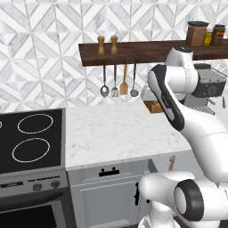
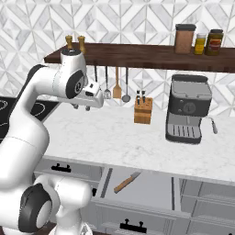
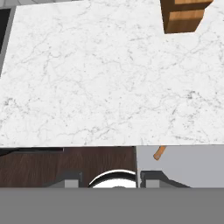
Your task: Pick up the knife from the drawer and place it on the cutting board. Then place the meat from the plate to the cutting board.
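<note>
Here the stove (image 1: 31, 138) sits at the far left, and beside it the marble counter (image 2: 137, 137) runs rightward. The gripper (image 2: 81, 107) hangs above the counter's left part, well above the surface, holding nothing; its fingers (image 3: 70, 179) stand partly apart, as far as the hand view lets me judge. Right of it, against the wall, stands the wooden knife block (image 2: 143, 110), then the coffee machine (image 2: 188, 110). Below the counter edge, the drawer (image 2: 151, 190) is pulled open, and the knife (image 2: 127, 182) lies flat in its left part, blade pointing far-right, wooden handle toward near-left. I judge the knife light, stiff and thin, its blade slick; the handle is the place to pinch it, across its width.
</note>
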Available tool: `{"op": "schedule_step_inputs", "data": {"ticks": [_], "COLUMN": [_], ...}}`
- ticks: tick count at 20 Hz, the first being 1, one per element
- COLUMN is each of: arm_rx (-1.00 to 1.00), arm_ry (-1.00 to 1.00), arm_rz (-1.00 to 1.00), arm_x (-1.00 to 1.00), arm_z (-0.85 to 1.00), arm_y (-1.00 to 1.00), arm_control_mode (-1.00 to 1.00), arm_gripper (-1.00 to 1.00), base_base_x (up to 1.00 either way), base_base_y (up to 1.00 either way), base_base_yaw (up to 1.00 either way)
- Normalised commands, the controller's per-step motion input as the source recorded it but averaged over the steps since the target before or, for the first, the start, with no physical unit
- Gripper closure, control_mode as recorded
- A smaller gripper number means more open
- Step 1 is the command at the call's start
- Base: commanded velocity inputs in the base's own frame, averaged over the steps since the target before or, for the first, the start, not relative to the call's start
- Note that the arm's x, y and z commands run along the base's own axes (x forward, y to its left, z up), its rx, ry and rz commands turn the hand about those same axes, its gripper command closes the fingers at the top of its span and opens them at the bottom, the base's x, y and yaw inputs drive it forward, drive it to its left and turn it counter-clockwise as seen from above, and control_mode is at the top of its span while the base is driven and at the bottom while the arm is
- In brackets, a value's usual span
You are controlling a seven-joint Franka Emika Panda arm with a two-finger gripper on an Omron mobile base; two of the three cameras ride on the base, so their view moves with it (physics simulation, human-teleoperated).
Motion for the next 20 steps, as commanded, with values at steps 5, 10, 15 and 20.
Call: {"op": "schedule_step_inputs", "data": {"ticks": [5, 10, 15, 20], "arm_rx": [0.0, 0.0, 0.0, 0.0], "arm_ry": [0.0, 0.0, 0.0, 0.0], "arm_rz": [0.0, 0.0, 0.0, 0.0], "arm_x": [0.0, 0.0, 0.0, 0.0], "arm_z": [0.0, 0.0, 0.0, 0.0], "arm_y": [0.0, 0.0, 0.0, 0.0], "arm_control_mode": [1.0, 1.0, 1.0, 1.0], "arm_gripper": [-1.0, -1.0, -1.0, -1.0], "base_base_x": [0.0, -0.1, -0.58, -0.53], "base_base_y": [0.0, 0.0, 0.0, 0.0], "base_base_yaw": [0.0, -0.01, -0.13, -0.13]}}
